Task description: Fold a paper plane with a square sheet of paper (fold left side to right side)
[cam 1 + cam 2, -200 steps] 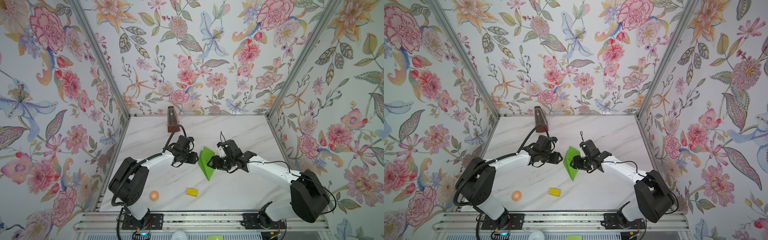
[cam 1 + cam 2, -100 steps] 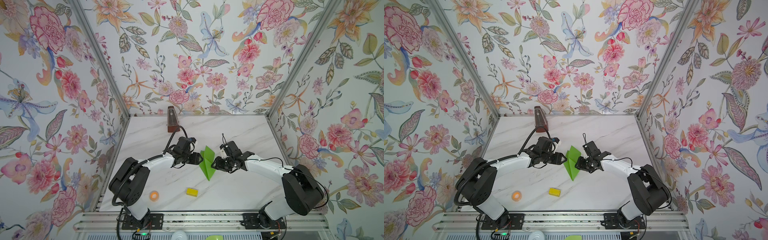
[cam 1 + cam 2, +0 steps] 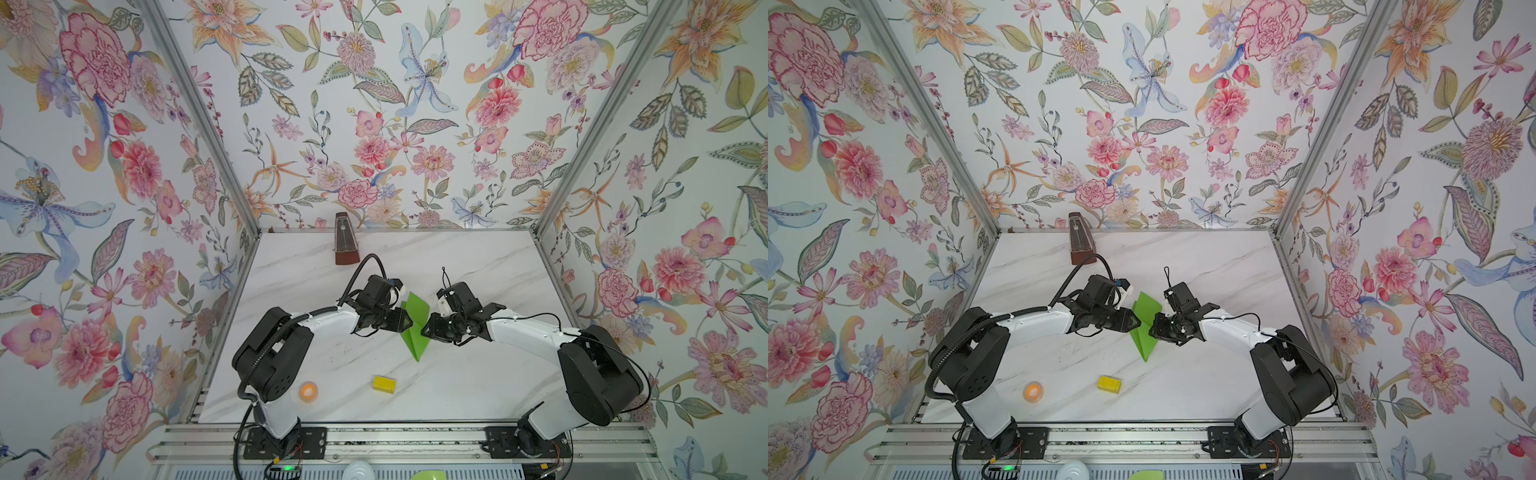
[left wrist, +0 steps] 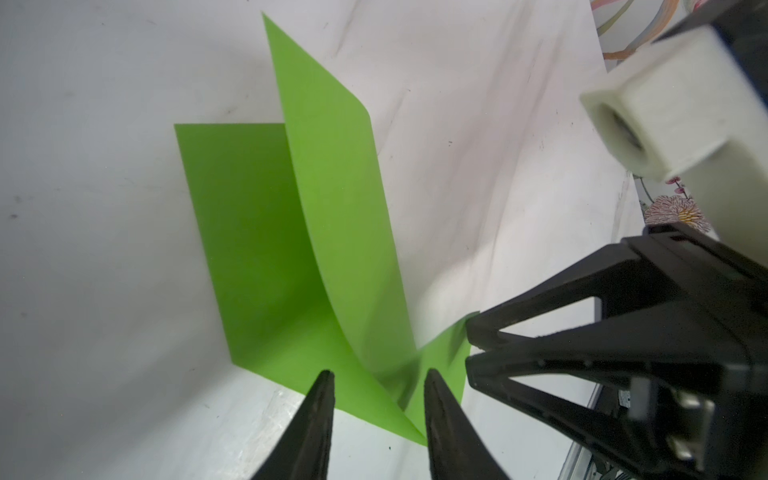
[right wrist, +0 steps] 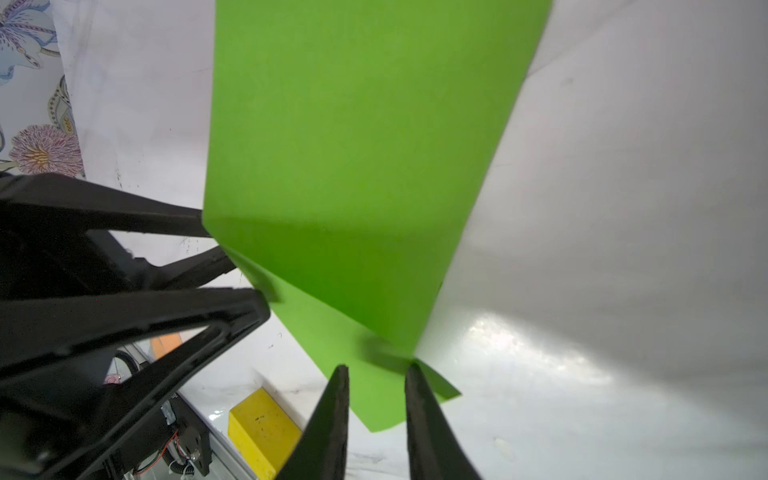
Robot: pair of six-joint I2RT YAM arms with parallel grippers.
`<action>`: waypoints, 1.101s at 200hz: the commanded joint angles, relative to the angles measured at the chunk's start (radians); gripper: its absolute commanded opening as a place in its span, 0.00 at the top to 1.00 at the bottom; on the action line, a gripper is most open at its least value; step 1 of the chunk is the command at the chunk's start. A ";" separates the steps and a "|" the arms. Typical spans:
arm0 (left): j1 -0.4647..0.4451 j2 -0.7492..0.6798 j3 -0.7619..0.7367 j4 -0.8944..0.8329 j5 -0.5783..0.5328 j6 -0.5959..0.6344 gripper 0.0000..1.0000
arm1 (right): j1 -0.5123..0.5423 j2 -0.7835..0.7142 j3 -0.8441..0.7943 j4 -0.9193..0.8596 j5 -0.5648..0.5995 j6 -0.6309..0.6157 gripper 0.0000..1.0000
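Nearest the front rail, an orange tape roll [image 3: 308, 391] and a small yellow block [image 3: 384, 384] lie on the marble table [image 3: 478, 386], well apart from the work. Just beyond them the lime-green sheet [image 3: 415, 332] points its sharp tip at the front edge. It sits near the table's middle, already narrowed to a dart outline, and the left wrist view shows one long flap [image 4: 345, 208] standing up and curling instead of lying flat. The left gripper [image 3: 405, 322] meets the sheet at its left edge and the right gripper [image 3: 424, 330] at its right edge, both about mid-length, their tips nearly facing across the paper. In each wrist view the fingers [image 4: 320, 415] are narrowly parted, with green paper showing in the gap. Neither pair is pinched shut on the sheet. The step in hand appears to be bringing the left side over onto the right. Done well, the right gripper would pin the lower layer to the table close to the centre crease. The left would then take the free edge, carry it over in a low arc, and match edge to edge before pressing. Thin paper buckles, so a light grip suits, and creasing from the tip outward would likely prevent skew. Against the back wall stands a brown metronome [image 3: 346, 245].
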 commanded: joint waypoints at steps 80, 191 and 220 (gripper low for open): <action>0.008 0.051 -0.049 0.096 -0.019 -0.044 0.91 | -0.027 -0.046 -0.032 0.002 0.007 0.027 0.72; 0.040 0.077 -0.181 0.251 -0.026 -0.254 0.97 | -0.092 0.037 -0.240 0.448 -0.251 0.227 0.53; 0.043 0.080 -0.207 0.274 -0.030 -0.295 0.98 | -0.090 0.072 -0.278 0.565 -0.292 0.284 0.51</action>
